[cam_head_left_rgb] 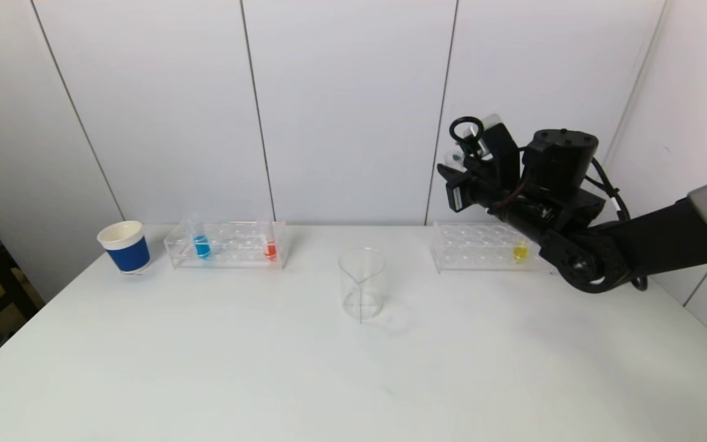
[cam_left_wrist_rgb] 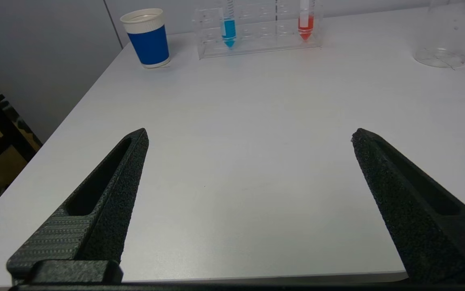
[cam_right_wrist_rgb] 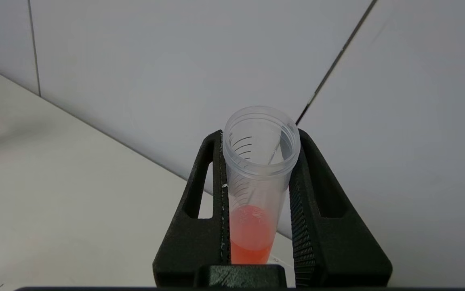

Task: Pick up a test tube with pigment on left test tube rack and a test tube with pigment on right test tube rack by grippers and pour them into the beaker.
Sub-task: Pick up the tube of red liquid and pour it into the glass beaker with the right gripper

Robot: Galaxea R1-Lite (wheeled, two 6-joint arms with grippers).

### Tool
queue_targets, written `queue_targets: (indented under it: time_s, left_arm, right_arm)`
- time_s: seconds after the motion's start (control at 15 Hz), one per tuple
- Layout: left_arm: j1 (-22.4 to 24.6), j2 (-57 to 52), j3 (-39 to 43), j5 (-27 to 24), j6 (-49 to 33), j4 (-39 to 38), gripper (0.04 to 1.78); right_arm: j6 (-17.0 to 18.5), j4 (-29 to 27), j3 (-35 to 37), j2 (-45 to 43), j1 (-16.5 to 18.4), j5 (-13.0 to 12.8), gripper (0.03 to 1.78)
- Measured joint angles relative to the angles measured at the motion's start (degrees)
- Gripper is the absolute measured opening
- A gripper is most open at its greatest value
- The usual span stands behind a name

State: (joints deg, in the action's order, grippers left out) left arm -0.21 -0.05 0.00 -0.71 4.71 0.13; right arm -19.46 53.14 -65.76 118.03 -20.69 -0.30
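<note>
My right gripper [cam_right_wrist_rgb: 259,133] is shut on a clear test tube [cam_right_wrist_rgb: 256,194] with orange-red pigment in its bottom, mouth open. In the head view this gripper [cam_head_left_rgb: 476,144] is raised above the right rack [cam_head_left_rgb: 482,245], which holds a yellow-pigment tube [cam_head_left_rgb: 520,252]. The empty glass beaker [cam_head_left_rgb: 362,283] stands at the table's middle, to the left of and below the held tube. The left rack [cam_head_left_rgb: 227,245] holds a blue tube [cam_head_left_rgb: 201,245] and a red tube [cam_head_left_rgb: 270,248]. My left gripper [cam_left_wrist_rgb: 248,135] is open and empty over the table's near edge, far from its rack [cam_left_wrist_rgb: 256,36].
A blue paper cup [cam_head_left_rgb: 124,247] with a white rim stands left of the left rack, near the table's left edge. The wall runs close behind both racks. The beaker's base [cam_left_wrist_rgb: 442,56] shows in the left wrist view.
</note>
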Motion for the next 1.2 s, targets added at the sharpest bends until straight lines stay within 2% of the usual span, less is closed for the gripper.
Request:
queue_targets:
  time_s: [0.27,0.4,0.67,0.8,1.07,1.2]
  left_arm:
    - [0.0,0.0,0.0,0.0,0.0,0.0,1.76]
    - [0.0,0.0,0.0,0.0,0.0,0.0,1.76]
    - [0.0,0.0,0.0,0.0,0.1,0.0,1.76]
    - [0.0,0.0,0.0,0.0,0.0,0.0,1.76]
    - [0.0,0.0,0.0,0.0,0.0,0.0,1.76]
    - [0.0,0.0,0.0,0.0,0.0,0.0,1.76]
  right_arm:
    - [-1.3,0.2,1.3,0.4,-3.0,1.5,0.48]
    - [-2.4,0.3,1.6,0.7,-4.2,3.3,0.48]
    - [-8.5,0.6,2.4,2.3,-4.7,10.5,0.48]
    - [-10.0,2.6,2.6,3.5,-4.9,12.9,0.48]
    - [-11.0,9.6,2.6,7.1,-4.8,13.8,0.48]
    - [-11.7,11.1,2.5,8.3,-4.5,16.3,0.48]
